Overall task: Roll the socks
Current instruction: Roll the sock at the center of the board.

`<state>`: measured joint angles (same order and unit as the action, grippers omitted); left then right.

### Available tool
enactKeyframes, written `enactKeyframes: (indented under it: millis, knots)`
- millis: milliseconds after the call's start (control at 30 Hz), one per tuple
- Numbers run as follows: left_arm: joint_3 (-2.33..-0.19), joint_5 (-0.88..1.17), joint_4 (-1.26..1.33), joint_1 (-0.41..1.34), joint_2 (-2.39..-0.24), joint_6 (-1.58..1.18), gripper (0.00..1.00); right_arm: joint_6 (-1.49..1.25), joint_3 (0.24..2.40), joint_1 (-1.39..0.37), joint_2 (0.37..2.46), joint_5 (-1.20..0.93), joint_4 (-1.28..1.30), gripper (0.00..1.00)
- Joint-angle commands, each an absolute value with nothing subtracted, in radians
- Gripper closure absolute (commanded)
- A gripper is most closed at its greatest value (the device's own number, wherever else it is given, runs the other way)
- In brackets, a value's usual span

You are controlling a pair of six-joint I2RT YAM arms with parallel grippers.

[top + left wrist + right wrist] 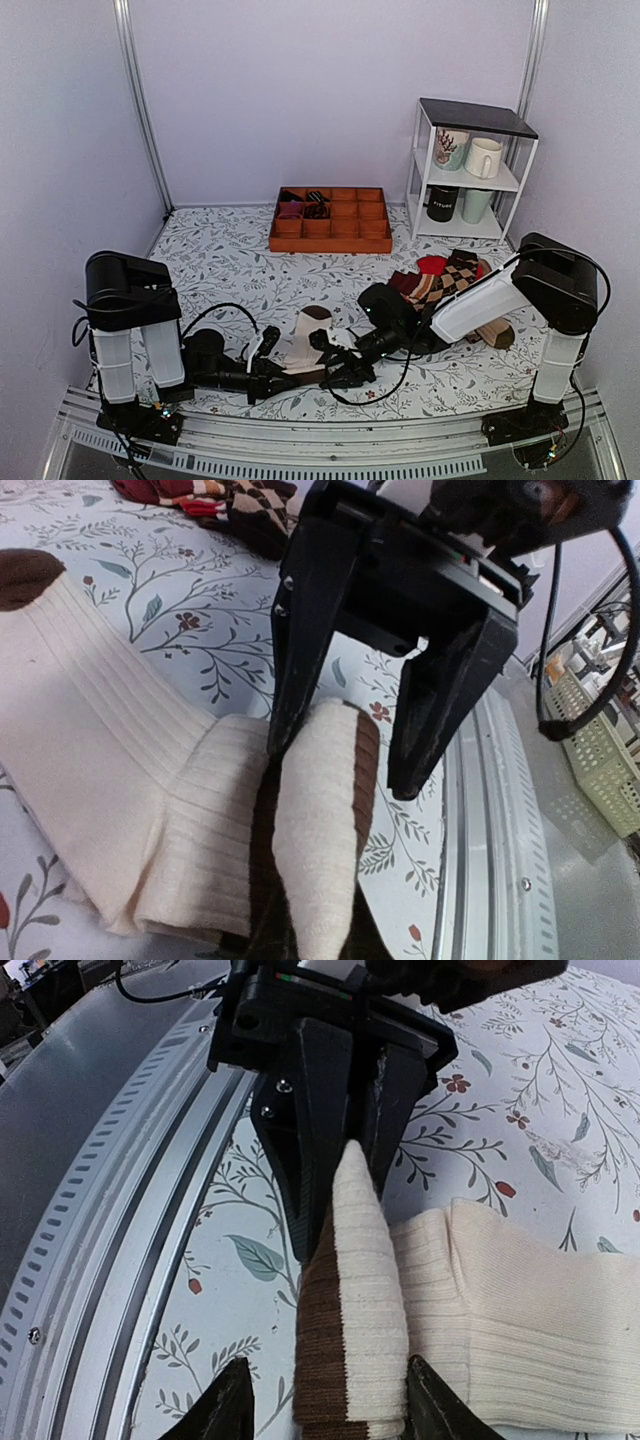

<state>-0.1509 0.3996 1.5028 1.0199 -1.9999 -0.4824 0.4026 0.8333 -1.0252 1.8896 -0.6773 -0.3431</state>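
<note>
The socks (305, 335) lie near the table's front edge, cream-white with a dark brown toe (22, 575) and a brown-banded cuff. The cuff end (365, 1290) is folded up into a standing ridge. My left gripper (342, 1155) is shut on that ridge, pinching it from the far end in the right wrist view. My right gripper (328, 1412) stands open and straddles the same ridge, one fingertip (432, 1405) against the cream side and the other apart from the brown side. In the top view the two grippers meet over the cuff (322, 370).
A pile of argyle and red socks (450, 278) and a tan sock (495, 333) lie at the right. An orange compartment tray (330, 238) sits at the back, beside a white shelf (420, 170) with mugs. A metal rail (330, 445) runs along the near edge.
</note>
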Motion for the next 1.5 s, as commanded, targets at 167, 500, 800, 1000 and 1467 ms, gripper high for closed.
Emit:
enactKeyframes:
  millis: [167,500,800,1000,1467]
  knots:
    - [-0.137,0.416,1.164,1.02,-2.06,-0.508,1.0,0.337,0.893,-1.024,1.877,-0.721,-0.315,0.57]
    - [-0.139,0.415,1.161,1.02,-2.056,-0.506,1.0,0.29,0.878,-1.028,1.883,-0.678,-0.281,0.58]
    - [-0.142,0.416,1.157,1.02,-2.059,-0.507,1.0,0.297,0.878,-1.032,1.875,-0.674,-0.271,0.6]
    - [-0.147,0.418,1.147,1.019,-2.055,-0.503,1.0,0.275,0.905,-1.035,1.89,-0.686,-0.247,0.79]
    - [-0.207,0.278,0.821,1.03,-1.65,-0.29,0.68,0.12,0.877,-1.032,1.947,-0.743,-0.201,0.89]
